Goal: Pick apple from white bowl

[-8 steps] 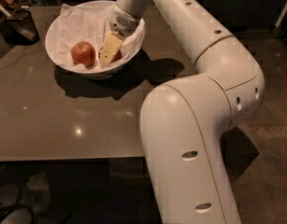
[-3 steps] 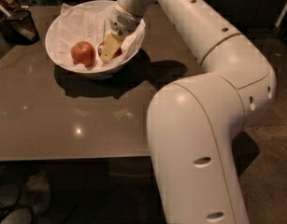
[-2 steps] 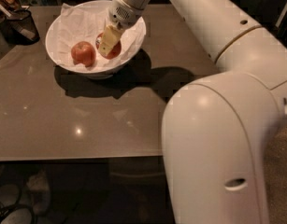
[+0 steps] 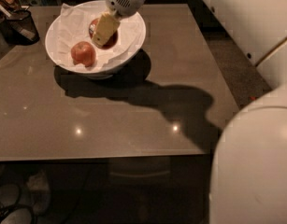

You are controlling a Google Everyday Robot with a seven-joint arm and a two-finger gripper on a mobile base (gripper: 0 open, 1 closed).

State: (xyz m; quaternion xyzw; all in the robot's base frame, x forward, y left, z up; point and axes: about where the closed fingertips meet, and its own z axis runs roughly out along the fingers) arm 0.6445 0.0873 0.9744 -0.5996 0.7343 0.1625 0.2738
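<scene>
– On the table (image 4: 133, 125), at eleven o'clock, what does the camera view show?
– One white bowl (image 4: 139, 34), paper-lined, holding two apples.
– Where is the apple (image 4: 83, 53)?
– At the bowl's seven o'clock, apart from the gripper (image 4: 104, 31), which hangs over one darker red apple (image 4: 93, 26) near centre. Its grip is closed. One black mesh cup (image 4: 21, 24) stands at the bowl's nine o'clock.

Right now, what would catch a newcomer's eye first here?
A wide white bowl, lined with crumpled paper, sits at the table's far left corner with a red-orange apple in it. The robot's gripper dips into the bowl just right of that apple, over a second, darker red apple.
</scene>
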